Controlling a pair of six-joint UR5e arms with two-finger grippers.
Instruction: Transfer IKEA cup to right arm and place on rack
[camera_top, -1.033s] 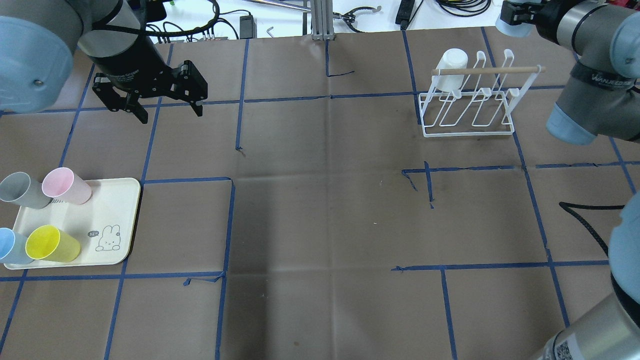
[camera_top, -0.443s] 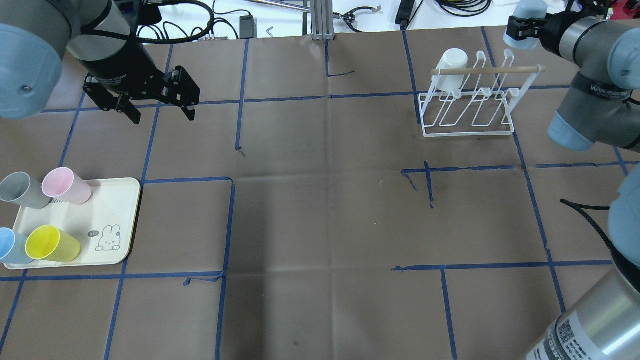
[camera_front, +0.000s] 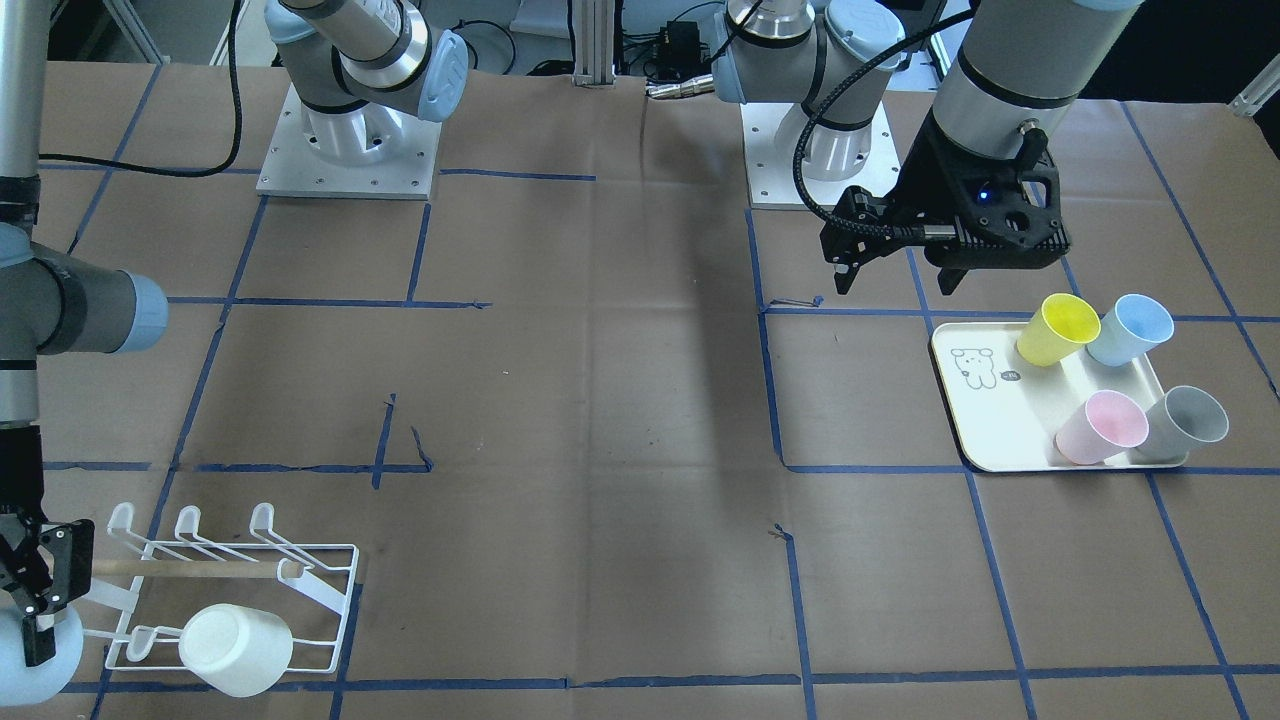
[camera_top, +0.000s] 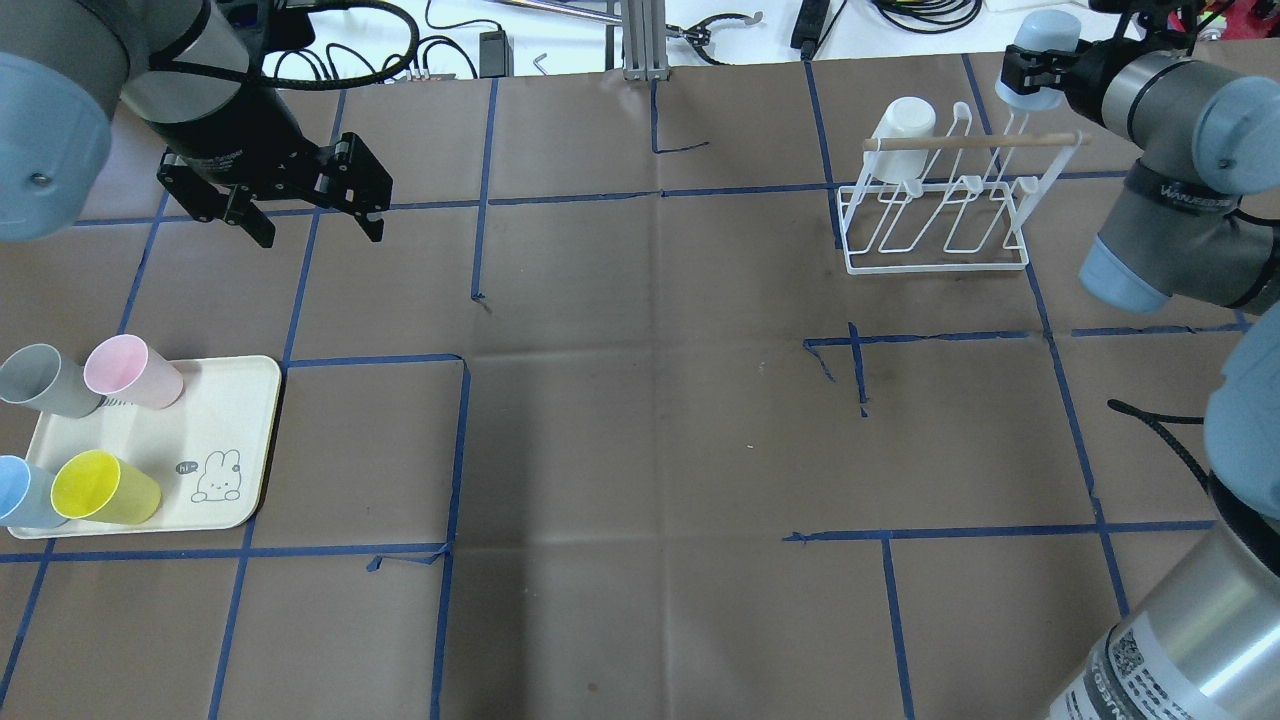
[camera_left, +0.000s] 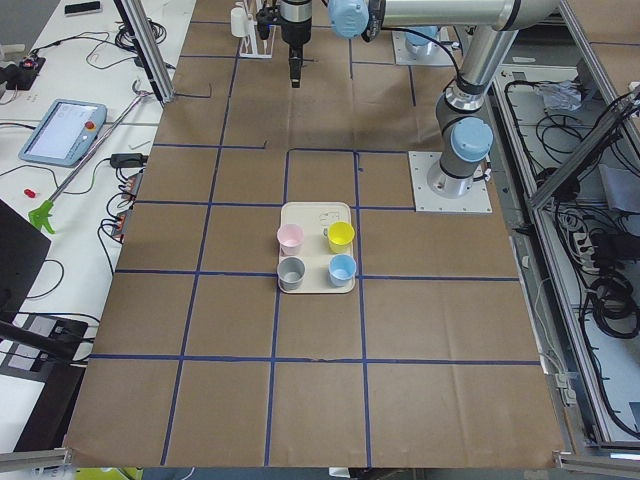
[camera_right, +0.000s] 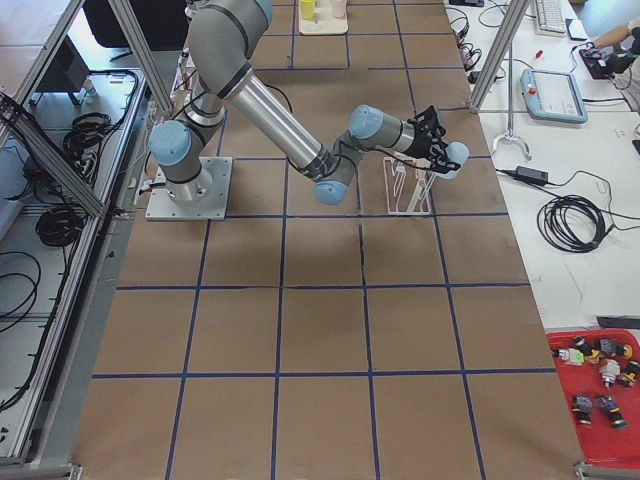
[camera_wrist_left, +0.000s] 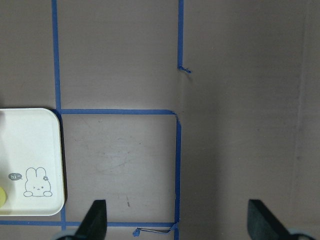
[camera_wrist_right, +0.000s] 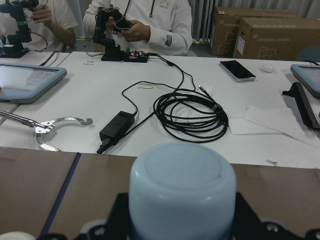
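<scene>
My right gripper (camera_top: 1030, 70) is shut on a pale blue cup (camera_top: 1045, 35) and holds it above the far right corner of the white wire rack (camera_top: 940, 215). In the right wrist view the cup's base (camera_wrist_right: 182, 185) fills the space between the fingers. It also shows low at the left of the front-facing view (camera_front: 35, 650), beside the rack (camera_front: 300, 570). A white cup (camera_top: 905, 128) hangs on the rack's far left prong. My left gripper (camera_top: 318, 237) is open and empty over the table, beyond the tray (camera_top: 235, 400).
The cream tray with a bunny drawing holds a grey cup (camera_top: 40, 380), a pink cup (camera_top: 130, 372), a blue cup (camera_top: 20, 490) and a yellow cup (camera_top: 105, 487). Blue tape lines grid the brown table. Cables and tools lie beyond the far edge.
My left gripper has barely moved, still open. My right arm has shifted the pale blue cup slightly, closer over the rack's right end.
</scene>
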